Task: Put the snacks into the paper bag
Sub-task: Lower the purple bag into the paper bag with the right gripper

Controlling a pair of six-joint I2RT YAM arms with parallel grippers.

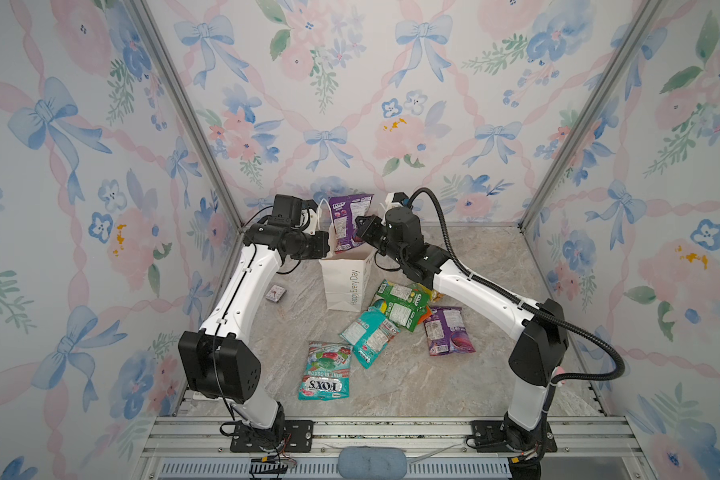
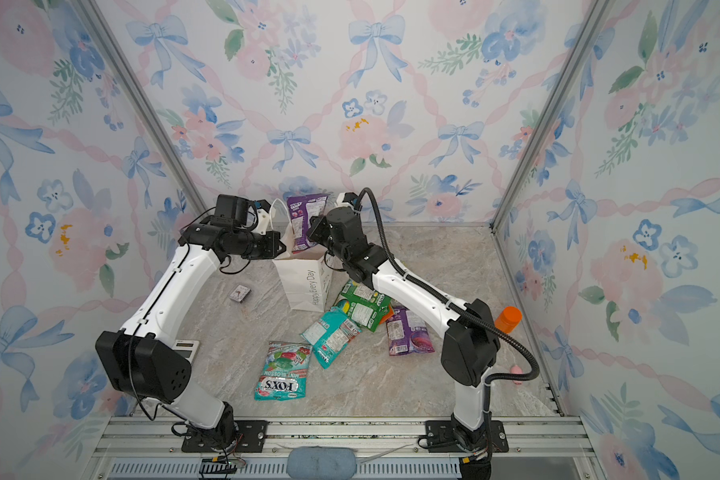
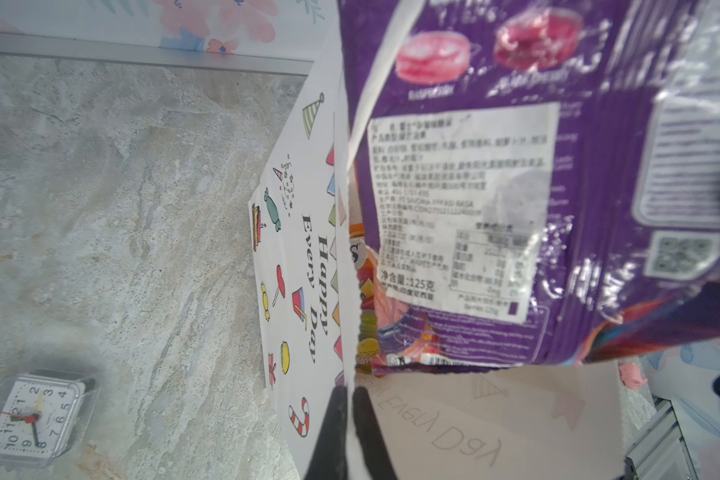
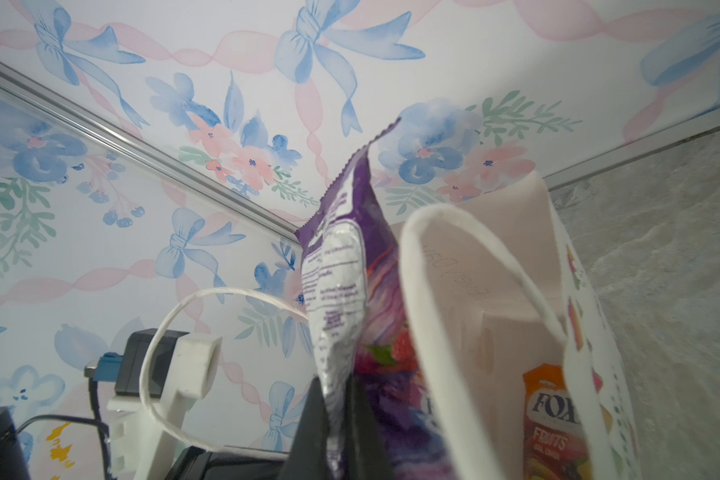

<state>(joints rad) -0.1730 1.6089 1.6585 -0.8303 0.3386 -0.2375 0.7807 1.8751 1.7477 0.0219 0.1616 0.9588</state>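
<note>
Both arms rise from the front rail, fold at the elbow and reach inward to meet at the paper bag. The bag stands upright toward the back middle of the tabletop. The left arm's upper link slopes back and up, and its forearm lies nearly level, pointing across to the bag's left side. The left tool is closed on the paper of the bag's rim, with one black finger on each side of the edge. The right arm leans from its shoulder toward the bag with the wrist bent, and the right tool is clamped shut on the purple packet. That packet hangs upright, its lower end at the bag's open mouth and most of its length above the rim. An orange FOX'S Fruits packet is already inside the bag. Flat on the tabletop, in front and to the right of the bag, lie a teal FOX'S mint packet nearest the front, a second teal packet, a green packet partly under the right arm, and a second purple packet.
</note>
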